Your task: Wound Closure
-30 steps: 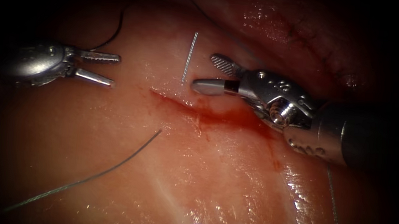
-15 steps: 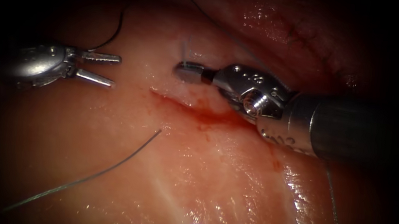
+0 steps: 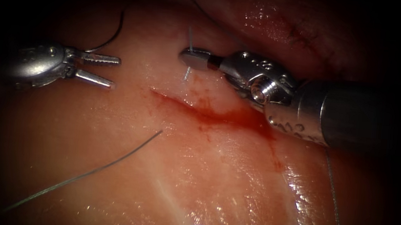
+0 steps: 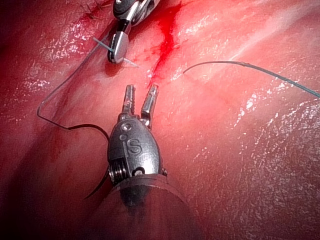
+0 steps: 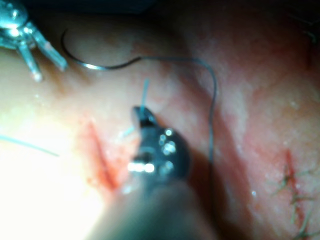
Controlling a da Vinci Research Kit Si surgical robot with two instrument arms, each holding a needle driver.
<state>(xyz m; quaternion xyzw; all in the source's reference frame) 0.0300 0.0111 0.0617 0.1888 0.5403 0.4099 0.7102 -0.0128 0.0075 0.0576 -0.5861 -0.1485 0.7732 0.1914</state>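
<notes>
We see the right claw (image 3: 191,57) clamped on the short thread end beyond the cut (image 3: 200,110); left claw (image 3: 109,71) apart, empty, over glistening tissue (image 3: 213,187).

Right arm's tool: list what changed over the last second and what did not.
The right arm's tool, open beside the short upright thread end a second ago, moved left and shut on it partway along, above the red cut; the needle is out of the pale pork tissue. The left arm's tool stayed open and empty; the grey loose thread lay unmoved.
</notes>
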